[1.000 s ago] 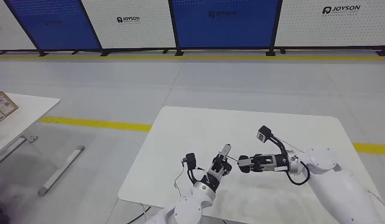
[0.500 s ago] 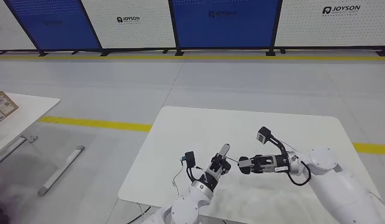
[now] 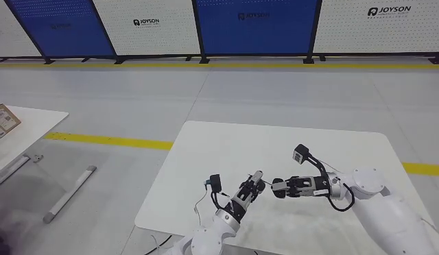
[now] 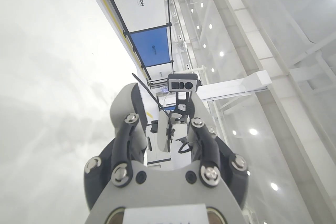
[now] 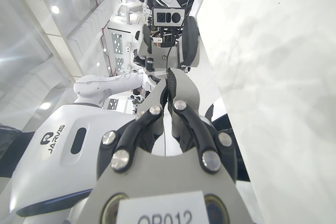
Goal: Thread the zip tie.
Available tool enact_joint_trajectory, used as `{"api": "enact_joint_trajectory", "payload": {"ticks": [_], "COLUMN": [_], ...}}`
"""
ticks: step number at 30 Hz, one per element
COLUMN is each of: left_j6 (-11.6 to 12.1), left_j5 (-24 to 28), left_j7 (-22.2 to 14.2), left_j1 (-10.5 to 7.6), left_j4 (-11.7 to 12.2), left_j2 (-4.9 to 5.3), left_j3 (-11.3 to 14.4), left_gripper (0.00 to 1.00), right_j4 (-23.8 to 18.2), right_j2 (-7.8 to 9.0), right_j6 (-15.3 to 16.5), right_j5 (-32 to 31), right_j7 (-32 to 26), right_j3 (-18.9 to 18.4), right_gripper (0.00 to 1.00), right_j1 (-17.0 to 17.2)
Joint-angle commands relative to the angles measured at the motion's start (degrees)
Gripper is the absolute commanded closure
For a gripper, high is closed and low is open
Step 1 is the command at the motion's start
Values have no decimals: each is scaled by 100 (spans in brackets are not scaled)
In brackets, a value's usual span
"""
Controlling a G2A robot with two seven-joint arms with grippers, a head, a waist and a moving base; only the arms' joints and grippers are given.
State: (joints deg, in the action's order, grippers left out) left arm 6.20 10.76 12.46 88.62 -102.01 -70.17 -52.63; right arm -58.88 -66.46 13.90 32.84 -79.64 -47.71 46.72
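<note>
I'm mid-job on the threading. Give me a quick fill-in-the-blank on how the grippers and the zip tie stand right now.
1. The right gripper is ___ on the thin black plastic zip tie.
2. The left gripper faces it with its jaws ___.
3. Both grippers are above the ___ rectangular table.
Missing words: shut; open; white.

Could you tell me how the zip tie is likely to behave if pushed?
Probably springy: the zip tie sticks out straight and unsupported from the shut right gripper. Being so thin, it would likely bend if the open left gripper nudged its tip.
</note>
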Motion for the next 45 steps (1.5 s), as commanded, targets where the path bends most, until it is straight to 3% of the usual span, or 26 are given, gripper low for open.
{"api": "enact_joint_trajectory", "payload": {"ticks": [1, 2, 6, 12, 17, 21, 27, 32, 41, 42, 43, 45], "left_j6": [-18, -3, 46, 64, 66, 27, -33, -49, -21, -20, -27, -60], "left_j5": [-56, -70, -107, -159, -153, -107, -48, -48, -106, -118, -139, -179], "left_j7": [-71, -106, -227, -381, -406, -391, -408, -429, -565, -568, -551, -476], "left_j1": [16, 29, 76, 156, 178, 152, 110, 103, 149, 155, 166, 191], "left_j4": [-8, -6, -18, -79, -106, -104, -76, -69, -90, -96, -104, -130], "left_j2": [2, 3, 4, 14, 8, -8, -34, -48, -53, -54, -55, -60], "left_j3": [-8, -18, -41, -104, -156, -178, -184, -198, -241, -244, -251, -254], "left_gripper": [81, 89, 92, 88, 98, 85, 81, 100, 100, 100, 100, 100], "right_j4": [0, 0, 0, 0, 0, 0, 0, 0, -13, -82, -150, -216], "right_j2": [0, 0, 0, 0, 0, 0, 0, 0, -1, 1, 12, 39], "right_j6": [0, 0, 0, 0, 0, 0, 0, 0, -4, -21, -43, -37], "right_j5": [0, 0, 0, 0, 0, 0, 0, 0, -2, -26, -53, -53], "right_j7": [0, 0, 0, 0, 0, 0, 0, 0, 39, 139, 194, 240], "right_j3": [0, 0, 0, 0, 0, 0, 0, 0, -1, -7, -36, -119], "right_gripper": [100, 100, 100, 100, 100, 100, 100, 100, 100, 64, 54, 0], "right_j1": [0, 0, 0, 0, 0, 0, 0, 0, 15, 59, 98, 165]}}
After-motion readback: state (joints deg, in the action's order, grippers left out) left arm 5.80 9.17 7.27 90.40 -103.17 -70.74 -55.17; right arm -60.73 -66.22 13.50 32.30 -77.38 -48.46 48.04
